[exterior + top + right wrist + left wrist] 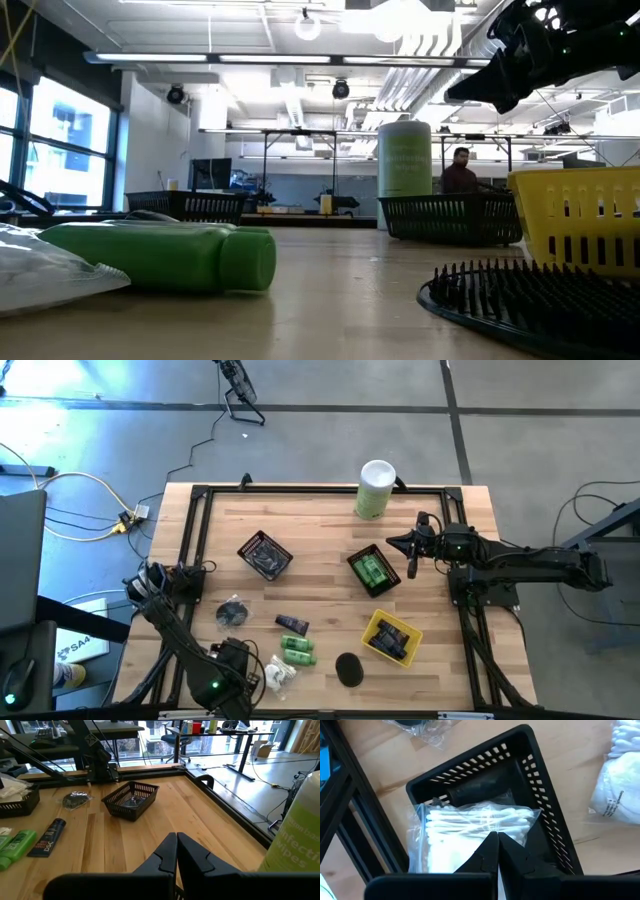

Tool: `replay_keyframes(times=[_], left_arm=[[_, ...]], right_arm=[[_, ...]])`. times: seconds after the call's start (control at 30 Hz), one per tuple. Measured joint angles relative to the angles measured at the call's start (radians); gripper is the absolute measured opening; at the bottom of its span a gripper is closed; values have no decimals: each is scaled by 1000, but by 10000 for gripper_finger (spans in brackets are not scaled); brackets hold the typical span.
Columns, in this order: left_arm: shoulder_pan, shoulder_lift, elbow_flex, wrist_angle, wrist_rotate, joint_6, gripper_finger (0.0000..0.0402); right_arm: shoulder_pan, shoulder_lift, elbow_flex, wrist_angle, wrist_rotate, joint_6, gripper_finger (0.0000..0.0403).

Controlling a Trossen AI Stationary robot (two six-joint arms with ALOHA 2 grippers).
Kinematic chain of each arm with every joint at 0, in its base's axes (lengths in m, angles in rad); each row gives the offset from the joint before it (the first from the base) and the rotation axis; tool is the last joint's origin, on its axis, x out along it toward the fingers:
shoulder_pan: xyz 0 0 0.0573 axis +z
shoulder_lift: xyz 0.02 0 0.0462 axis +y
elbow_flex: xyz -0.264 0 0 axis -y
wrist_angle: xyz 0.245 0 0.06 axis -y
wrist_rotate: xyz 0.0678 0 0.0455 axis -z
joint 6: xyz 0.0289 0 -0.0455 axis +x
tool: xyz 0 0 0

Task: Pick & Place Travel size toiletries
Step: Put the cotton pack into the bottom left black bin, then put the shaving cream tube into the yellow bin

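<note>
Your left gripper (497,836) hangs closed and empty right above a clear packet of cotton swabs (470,832) lying in a black basket (540,780). Your right gripper (176,840), also closed, waits near the canister (375,488).

Beside my pale wood desk's (330,550) yellow basket (391,637): bright green bottles (297,650), a navy tube (292,625), a black disc (348,668).

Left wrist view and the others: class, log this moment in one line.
left pincer: shut, over black basket holding swab packet | right pincer: shut, empty, raised by canister | green bottles: on table
</note>
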Motion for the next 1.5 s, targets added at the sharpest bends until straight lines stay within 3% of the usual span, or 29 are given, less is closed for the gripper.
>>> replay_keyframes(times=[0.3,0.63,0.83,1.03,1.3,1.5], left_arm=[[0,0,0,19,0,5,9],[1,-6,0,11,0,0,102],[23,-59,0,10,-74,11,98],[85,-103,2,16,-279,203,62],[201,-106,2,20,-290,514,14],[277,-105,2,19,-327,742,1]], right_arm=[[0,0,0,-3,0,0,4],[0,0,0,-3,-3,0,4],[0,0,0,-3,-3,0,4],[0,0,0,-3,-3,-1,4],[0,0,0,-4,-3,-7,4],[0,0,0,-4,-3,-7,4]])
